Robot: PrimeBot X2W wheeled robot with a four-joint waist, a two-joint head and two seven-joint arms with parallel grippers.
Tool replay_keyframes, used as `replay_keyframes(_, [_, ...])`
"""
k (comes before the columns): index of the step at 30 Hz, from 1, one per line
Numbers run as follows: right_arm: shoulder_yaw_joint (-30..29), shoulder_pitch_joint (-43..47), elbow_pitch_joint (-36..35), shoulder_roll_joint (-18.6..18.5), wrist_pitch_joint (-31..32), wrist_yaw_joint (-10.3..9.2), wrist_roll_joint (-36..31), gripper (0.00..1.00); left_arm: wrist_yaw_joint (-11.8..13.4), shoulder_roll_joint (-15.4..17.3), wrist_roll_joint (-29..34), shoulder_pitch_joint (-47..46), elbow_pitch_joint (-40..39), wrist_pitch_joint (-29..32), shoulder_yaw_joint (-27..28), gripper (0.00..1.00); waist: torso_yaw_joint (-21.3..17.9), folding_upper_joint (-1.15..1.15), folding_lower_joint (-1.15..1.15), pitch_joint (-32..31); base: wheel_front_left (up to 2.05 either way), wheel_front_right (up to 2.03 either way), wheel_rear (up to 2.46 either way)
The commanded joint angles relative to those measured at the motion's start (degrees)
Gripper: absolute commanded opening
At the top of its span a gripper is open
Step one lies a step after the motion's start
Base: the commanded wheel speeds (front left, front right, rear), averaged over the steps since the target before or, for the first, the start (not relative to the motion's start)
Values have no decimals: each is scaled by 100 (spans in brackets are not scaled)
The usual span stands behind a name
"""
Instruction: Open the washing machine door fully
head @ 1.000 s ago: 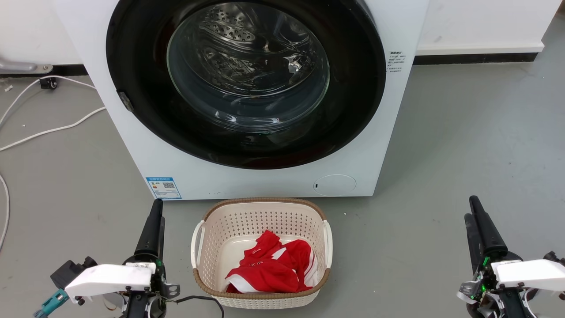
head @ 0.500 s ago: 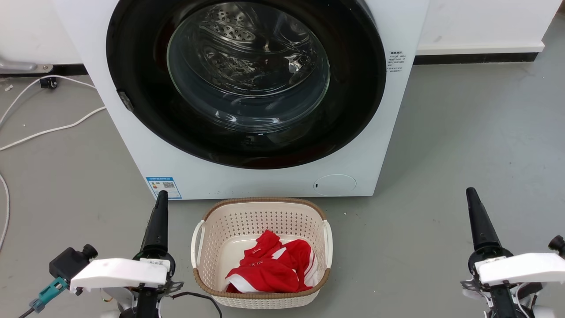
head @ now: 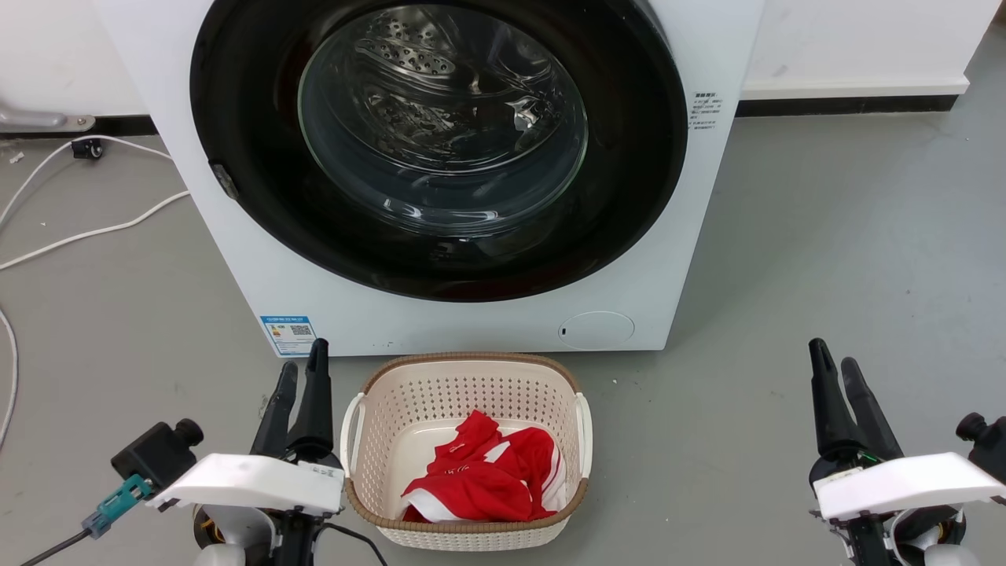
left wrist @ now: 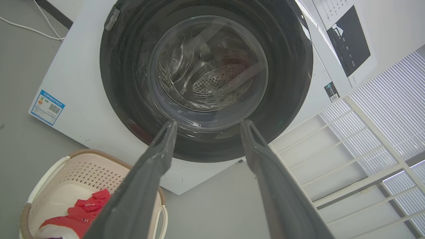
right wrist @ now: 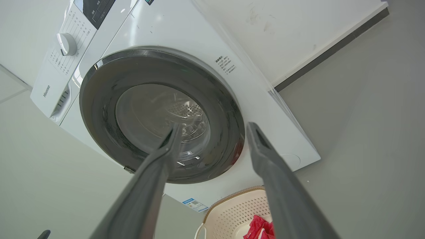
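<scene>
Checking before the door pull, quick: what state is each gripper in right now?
Left gripper: open, holding nothing.
Right gripper: open, holding nothing.

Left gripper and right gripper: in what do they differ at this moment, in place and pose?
The left gripper is close beside the left handle of the basket; the right gripper stands well apart from the basket, over bare floor. The left gripper is before the front of the washing machine, under its blue label; the right gripper is past that machine's right edge. Both are open, empty and clear of the washing machine door.
</scene>
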Motion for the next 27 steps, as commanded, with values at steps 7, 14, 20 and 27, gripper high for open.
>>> replay_keyframes(7, [98,-41,-35,0,-173,0,-782,100,99,16,985,-38,-50,-177,-186,100,12,0,0,-21,0,0,0])
replay_keyframes(14, [139,-29,22,1,-292,0,-1412,100,195,16,1591,-8,-10,-292,-224,100,10,0,0,-29,0,0,0])
replay_keyframes(20, [188,-28,151,2,-384,0,-1859,100,259,16,1999,-1,41,-385,-230,100,18,0,0,-22,0,0,0])
replay_keyframes(27, [203,-95,247,3,-456,0,-2351,100,322,16,2485,-10,107,-490,-249,100,36,0,0,-9,0,0,0])
